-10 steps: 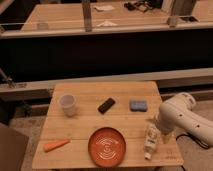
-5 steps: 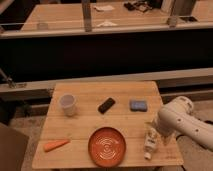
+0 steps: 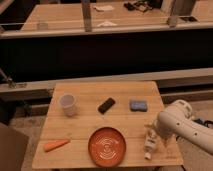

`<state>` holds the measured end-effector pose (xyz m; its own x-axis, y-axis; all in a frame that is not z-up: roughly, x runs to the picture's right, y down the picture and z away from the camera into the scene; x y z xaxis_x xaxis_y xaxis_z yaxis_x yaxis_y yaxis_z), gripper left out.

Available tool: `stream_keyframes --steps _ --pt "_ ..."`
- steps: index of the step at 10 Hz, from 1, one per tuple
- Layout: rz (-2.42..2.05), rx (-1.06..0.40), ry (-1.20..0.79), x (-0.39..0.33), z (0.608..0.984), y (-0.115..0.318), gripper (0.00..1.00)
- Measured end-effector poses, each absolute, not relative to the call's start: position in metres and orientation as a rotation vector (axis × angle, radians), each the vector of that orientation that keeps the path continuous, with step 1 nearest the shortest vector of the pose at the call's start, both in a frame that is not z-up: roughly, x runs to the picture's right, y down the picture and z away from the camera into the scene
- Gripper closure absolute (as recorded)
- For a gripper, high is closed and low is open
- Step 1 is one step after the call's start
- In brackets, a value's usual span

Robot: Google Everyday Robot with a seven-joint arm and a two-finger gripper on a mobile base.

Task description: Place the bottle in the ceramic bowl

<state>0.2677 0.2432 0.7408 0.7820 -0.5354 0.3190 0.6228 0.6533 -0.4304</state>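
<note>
End effector (image 3: 152, 131) spread at far end of bottle (image 3: 149, 145), lying flat, long axis near-to-far, beside ceramic bowl (image 3: 108, 146)

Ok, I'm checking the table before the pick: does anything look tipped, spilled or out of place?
Only the bottle: it seems to lie on its side near the table's front right corner, beside the ceramic bowl, not in it. The gripper is at its far end. Nothing looks spilled or broken.
</note>
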Motion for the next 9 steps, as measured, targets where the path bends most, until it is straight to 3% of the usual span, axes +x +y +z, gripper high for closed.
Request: stream_keyframes --steps 5,7,9 --pt "-0.710 -0.543 -0.182 0.267 0.747 0.251 0.20" --pt "-0.724 -0.540 -0.188 0.266 0.749 0.254 0.26" --pt "-0.735 -0.538 -0.192 0.266 0.751 0.257 0.27"
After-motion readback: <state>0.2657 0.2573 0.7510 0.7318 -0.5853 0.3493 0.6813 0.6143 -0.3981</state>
